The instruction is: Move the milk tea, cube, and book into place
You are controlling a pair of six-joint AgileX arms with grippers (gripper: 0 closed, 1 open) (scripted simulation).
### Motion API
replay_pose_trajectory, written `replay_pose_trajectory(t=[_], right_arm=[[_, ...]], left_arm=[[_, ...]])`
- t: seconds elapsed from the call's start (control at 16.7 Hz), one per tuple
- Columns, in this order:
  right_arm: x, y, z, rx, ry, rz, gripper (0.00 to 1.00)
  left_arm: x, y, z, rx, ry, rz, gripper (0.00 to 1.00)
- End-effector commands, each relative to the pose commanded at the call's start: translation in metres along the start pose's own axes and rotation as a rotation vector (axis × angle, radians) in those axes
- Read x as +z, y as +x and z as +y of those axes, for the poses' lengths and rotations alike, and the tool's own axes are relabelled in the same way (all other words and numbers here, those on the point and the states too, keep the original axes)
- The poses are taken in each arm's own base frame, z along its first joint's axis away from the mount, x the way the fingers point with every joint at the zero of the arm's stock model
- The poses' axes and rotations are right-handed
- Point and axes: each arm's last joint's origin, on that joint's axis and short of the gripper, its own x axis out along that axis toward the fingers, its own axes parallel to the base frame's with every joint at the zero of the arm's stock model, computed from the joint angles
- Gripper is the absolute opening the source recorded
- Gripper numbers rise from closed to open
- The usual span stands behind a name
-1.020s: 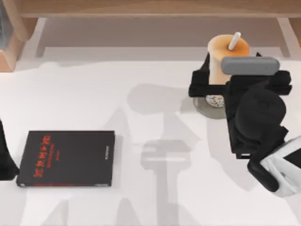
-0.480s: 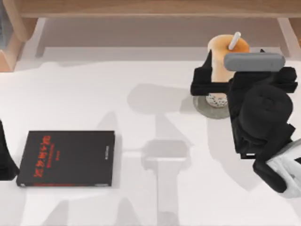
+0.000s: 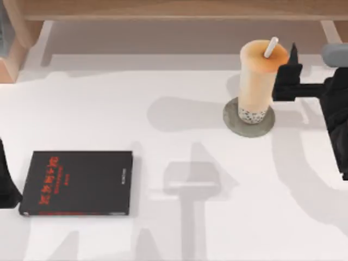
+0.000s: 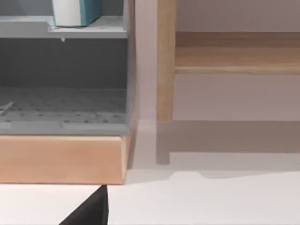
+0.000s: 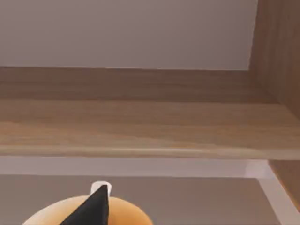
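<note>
Item 1. Milk tea point(image 3: 256, 81): tall clear cup, orange-tan drink, dark pearls at the base, white straw point(image 3: 271, 47) through the lid. Stands upright on a round grey coaster point(image 3: 234, 124), upper right of the top view. Judged set in place.

Item 2. Right gripper point(image 3: 288, 76): upper right of the top view, just beside the cup on its right side. One dark finger is plain near the lid; the other cannot be made out clearly, so whether the fingers are spread or closed I cannot tell. Nothing appears held. In the right wrist view a dark fingertip point(image 5: 91, 208) shows against the cup's lid, with a wooden shelf point(image 5: 140, 126) beyond.

Item 3. Left arm point(image 3: 6, 182): parked at the left edge of the top view. Finger state not shown.

Item 4. Box-like object: white and teal, standing on a grey rack shelf, upper left of the left wrist view.

Item 5. Thin black book point(image 3: 79, 182), red lettering, flat at lower left of the top view; a task item.

Handling note: in clearing the cup, draw the right gripper sideways and level, away from the straw; a brush against the lid could tip the tall cup off its coaster.
</note>
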Motion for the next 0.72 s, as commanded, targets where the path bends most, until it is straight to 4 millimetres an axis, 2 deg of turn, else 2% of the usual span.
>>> replay_pose_trajectory(t=[0.18, 0.36, 0.54, 0.72], right_arm=[[0.021, -0.028, -0.039, 0.001, 0.008, -0.016, 1.0], [0.028, -0.065, -0.074, 0.002, 0.017, -0.039, 1.0], [0.019, -0.101, -0.098, 0.006, 0.022, -0.057, 1.0], [-0.001, -0.125, -0.112, 0.012, 0.022, -0.054, 1.0]], left_arm=[[0.0, 0.0, 0.0, 0.0, 0.0, 0.0, 1.0], [0.0, 0.0, 0.0, 0.0, 0.0, 0.0, 1.0], [0.0, 0.0, 0.0, 0.0, 0.0, 0.0, 1.0], [0.0, 0.0, 0.0, 0.0, 0.0, 0.0, 1.0]])
